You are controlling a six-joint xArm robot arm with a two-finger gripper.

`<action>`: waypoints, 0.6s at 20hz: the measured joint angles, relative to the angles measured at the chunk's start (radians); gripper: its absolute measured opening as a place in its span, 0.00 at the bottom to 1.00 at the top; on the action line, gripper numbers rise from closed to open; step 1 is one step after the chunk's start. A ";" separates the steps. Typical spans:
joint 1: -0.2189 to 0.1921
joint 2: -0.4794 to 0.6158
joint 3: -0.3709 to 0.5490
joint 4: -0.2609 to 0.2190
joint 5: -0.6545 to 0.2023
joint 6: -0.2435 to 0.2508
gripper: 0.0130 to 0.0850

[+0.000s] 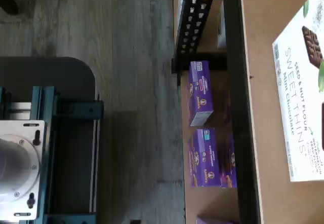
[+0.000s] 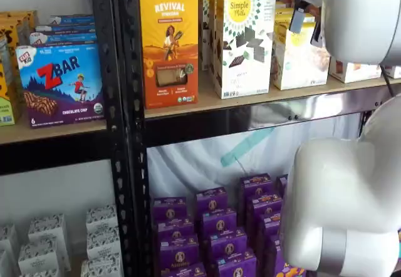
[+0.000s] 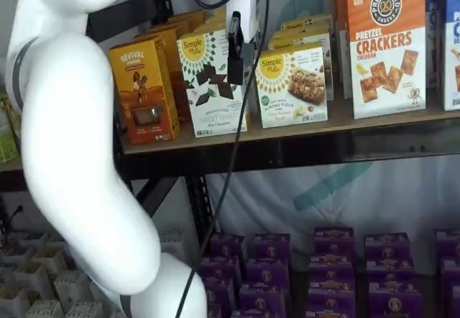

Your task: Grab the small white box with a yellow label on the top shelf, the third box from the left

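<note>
The small white box [image 3: 291, 88] with a yellow sunburst label stands on the top shelf [image 3: 345, 120], between a taller white box with dark chocolate squares [image 3: 212, 80] and an orange-and-white crackers box [image 3: 384, 44]. It shows in both shelf views [image 2: 299, 57]. My gripper [image 3: 236, 70] hangs from its white body in front of the shelf, over the gap between the taller white box and the small box. Its black fingers stand open, with a gap between them and nothing in them. The wrist view shows the taller box [image 1: 304, 97] lying sideways, not the small box.
An orange Revival box [image 2: 169, 45] stands left of the taller white box. Purple boxes [image 3: 330, 260] fill the lower level. The black upright [image 2: 122, 126] stands at the bay's left. The arm's white links [image 2: 351, 208] stand before the shelves. A dark mount with teal brackets [image 1: 50, 133] shows in the wrist view.
</note>
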 joint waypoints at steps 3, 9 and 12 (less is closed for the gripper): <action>0.009 0.027 -0.037 -0.022 0.055 0.003 1.00; -0.012 0.004 -0.004 0.000 -0.005 -0.011 1.00; -0.039 -0.005 0.020 0.054 -0.063 -0.024 1.00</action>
